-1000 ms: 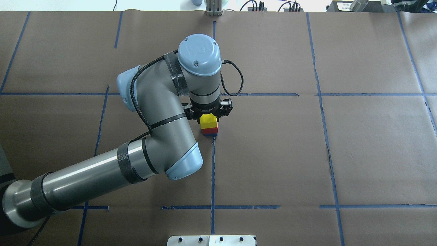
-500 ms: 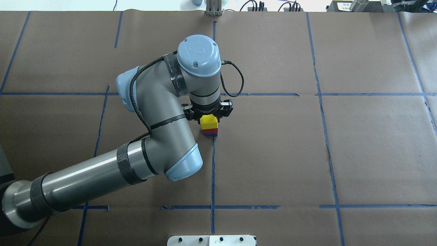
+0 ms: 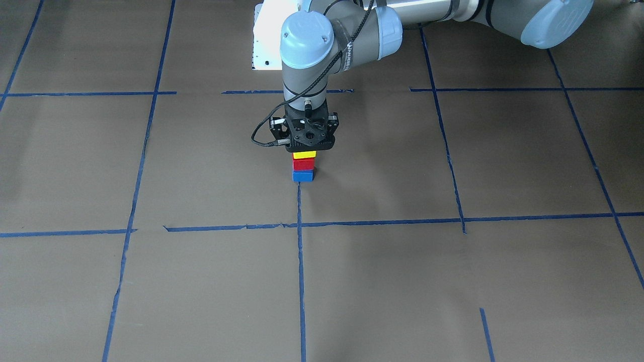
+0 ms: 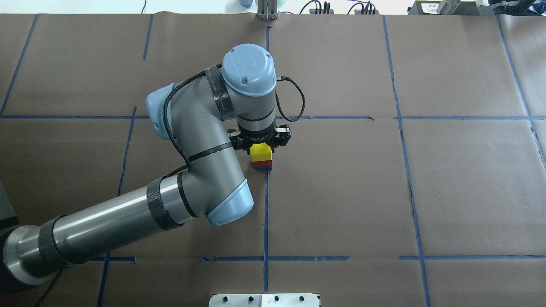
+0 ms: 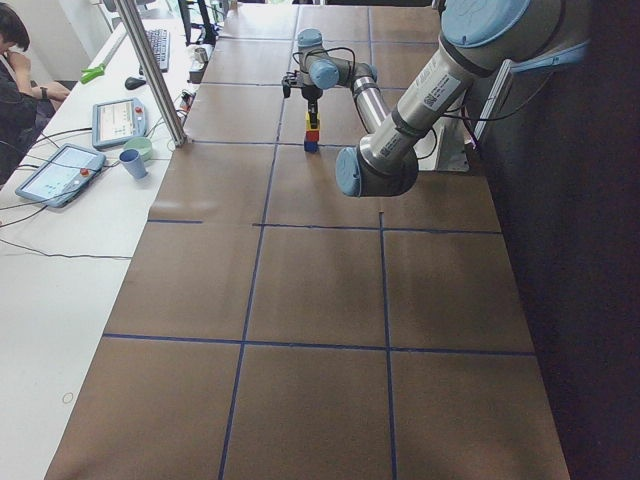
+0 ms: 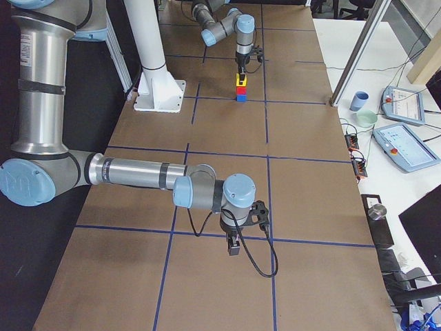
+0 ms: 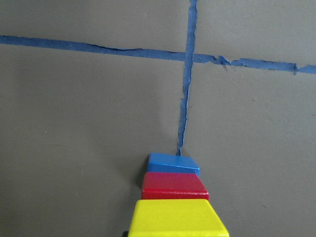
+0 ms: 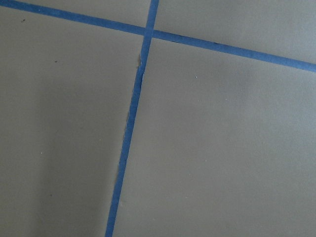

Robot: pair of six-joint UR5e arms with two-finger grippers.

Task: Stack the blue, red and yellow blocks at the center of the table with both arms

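A stack stands at the table's center: blue block (image 3: 303, 175) at the bottom, red block (image 3: 304, 164) on it, yellow block (image 3: 304, 154) on top. The stack also shows in the left wrist view, with the yellow block (image 7: 177, 217) nearest. My left gripper (image 4: 261, 146) points straight down over the stack and sits around the yellow block (image 4: 261, 152), partly open; the wrist hides most of its fingers. My right gripper (image 6: 234, 247) hangs low over bare paper far from the stack; I cannot tell whether it is open or shut.
Brown paper with a blue tape grid (image 4: 265, 213) covers the table. The robot's white base plate (image 4: 264, 299) is at the near edge. A side desk with tablets and a cup (image 5: 131, 162) runs along the far edge, with a person seated there.
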